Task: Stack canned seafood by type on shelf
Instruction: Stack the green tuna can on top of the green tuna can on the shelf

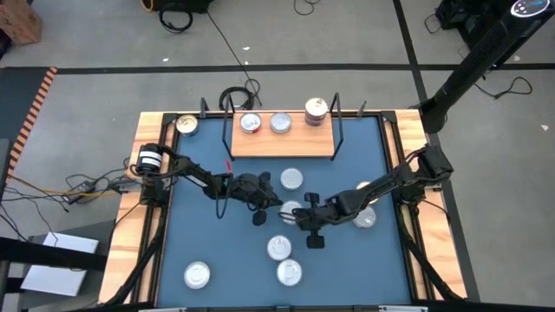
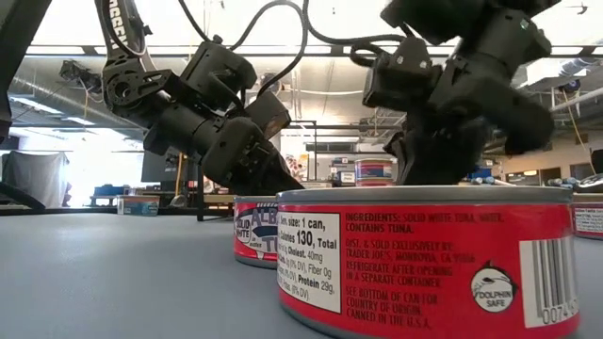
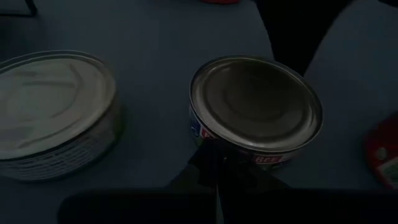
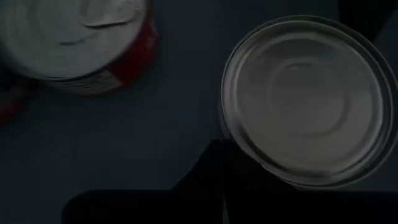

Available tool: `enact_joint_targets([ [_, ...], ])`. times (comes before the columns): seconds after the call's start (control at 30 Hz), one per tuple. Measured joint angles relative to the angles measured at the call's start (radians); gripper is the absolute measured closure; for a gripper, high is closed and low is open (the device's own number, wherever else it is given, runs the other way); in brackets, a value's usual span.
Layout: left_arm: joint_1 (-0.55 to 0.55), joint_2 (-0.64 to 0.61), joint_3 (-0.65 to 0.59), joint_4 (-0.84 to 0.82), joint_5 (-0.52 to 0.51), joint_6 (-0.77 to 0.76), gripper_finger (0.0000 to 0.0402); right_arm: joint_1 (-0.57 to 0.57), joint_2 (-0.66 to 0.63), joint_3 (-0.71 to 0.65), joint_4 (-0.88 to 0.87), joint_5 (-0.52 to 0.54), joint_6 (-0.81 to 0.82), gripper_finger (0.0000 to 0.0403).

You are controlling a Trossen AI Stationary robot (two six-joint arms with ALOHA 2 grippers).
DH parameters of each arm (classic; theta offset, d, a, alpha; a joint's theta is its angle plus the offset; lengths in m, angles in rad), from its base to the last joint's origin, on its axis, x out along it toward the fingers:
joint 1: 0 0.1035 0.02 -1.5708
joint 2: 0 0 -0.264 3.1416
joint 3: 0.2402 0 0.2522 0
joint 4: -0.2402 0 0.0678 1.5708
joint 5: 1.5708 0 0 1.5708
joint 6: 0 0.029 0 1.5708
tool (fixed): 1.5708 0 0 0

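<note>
Three silver-lidded tins [image 1: 279, 122] stand upright on the wooden shelf [image 1: 282, 143]; others sit scattered on the table.

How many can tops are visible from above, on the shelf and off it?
Can tops on the shelf: 3
Can tops off the shelf: 8
Total: 11; the right arm may hide one more.

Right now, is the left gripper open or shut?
Shut: in the left wrist view the left gripper shows its dark fingers pressed together, empty, beside a tuna can.
</note>
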Motion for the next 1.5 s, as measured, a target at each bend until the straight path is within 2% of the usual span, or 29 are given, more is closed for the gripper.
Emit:
enact_joint_targets([
  [0.17,0.001,0.0,-0.001,-0.001,-0.008,0.002,0.0401,0.027,0.007,0.0,0.01,0.126,0.026,0.04],
  [0.4,0.002,0.0,-0.002,-0.003,-0.017,0.023,0.0401,0.03,-0.057,0.0,0.006,0.169,0.081,0.04],
  [1.5,0.001,0.0,-0.002,-0.016,-0.06,0.075,0.0401,-0.025,-0.086,0.043,-0.014,0.172,0.137,0.0399],
])
